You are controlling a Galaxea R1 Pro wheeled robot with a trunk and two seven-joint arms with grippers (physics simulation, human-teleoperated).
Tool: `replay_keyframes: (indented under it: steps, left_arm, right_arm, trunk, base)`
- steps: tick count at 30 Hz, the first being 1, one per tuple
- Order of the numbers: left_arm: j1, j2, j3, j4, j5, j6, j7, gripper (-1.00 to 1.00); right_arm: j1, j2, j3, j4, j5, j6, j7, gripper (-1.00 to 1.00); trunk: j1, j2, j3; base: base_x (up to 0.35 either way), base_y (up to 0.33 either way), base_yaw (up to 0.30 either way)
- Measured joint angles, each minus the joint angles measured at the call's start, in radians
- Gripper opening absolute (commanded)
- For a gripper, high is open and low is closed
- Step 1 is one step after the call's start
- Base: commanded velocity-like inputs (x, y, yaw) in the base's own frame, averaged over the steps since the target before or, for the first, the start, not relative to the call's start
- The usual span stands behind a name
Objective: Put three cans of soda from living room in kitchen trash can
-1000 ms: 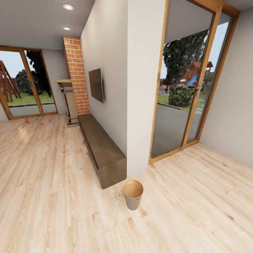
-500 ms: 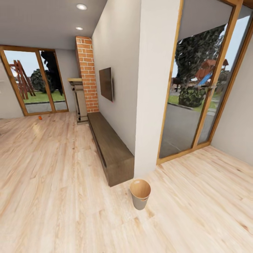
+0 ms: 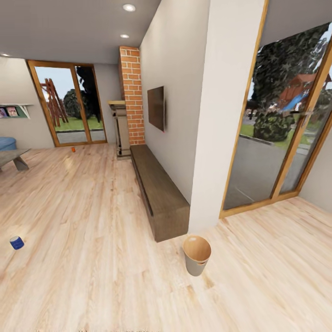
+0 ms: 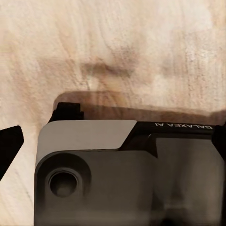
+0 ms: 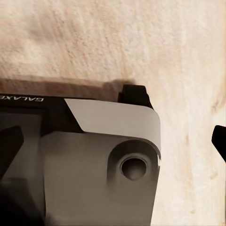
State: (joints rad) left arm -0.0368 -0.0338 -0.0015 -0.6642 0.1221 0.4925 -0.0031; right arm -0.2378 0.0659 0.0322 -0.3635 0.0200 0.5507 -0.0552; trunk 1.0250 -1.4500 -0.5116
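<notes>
On the wooden floor just in front of me stands the tash can, upright with its open mouth up, near the end of the long dark bench and the white wall corner. I judge it waits there as the drop place, so every can must come back to this spot.

Far across the room, close to the glass door, I see a small orange can of soda standing on the floor. A blue can-like object lies nearer, toward my left side; I cannot tell if it is one of the three. At the far left there is a bit of the blue sofa and the edge of the coffee table, so the living room is that way.

The way to the orange can looks open; only the coffee table stands near that route. Both wrist views look down over the robot's grey body to the floor, with dark finger parts at the edges, so I cannot tell if the fingers of either hand are open or closed.
</notes>
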Motion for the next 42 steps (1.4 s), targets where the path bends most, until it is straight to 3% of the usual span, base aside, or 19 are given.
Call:
replay_keyframes:
  steps: [12, 42]
  left_arm:
    - [0.0, -0.001, 0.0, 0.0, 0.0, -0.004, 0.0, 1.0]
    - [0.0, -0.018, 0.0, 0.002, -0.002, -0.006, 0.002, 1.0]
  right_arm:
    - [0.0, -0.001, 0.0, 0.0, 0.001, -0.001, 0.001, 1.0]
    - [0.0, 0.0, 0.001, 0.002, 0.001, 0.0, 0.0, 1.0]
  trunk:
    - [0.0, 0.0, -0.01]
    - [0.0, 0.0, -0.011]
  base:
    - [0.123, -0.058, 0.191]
    - [0.323, -0.094, 0.006]
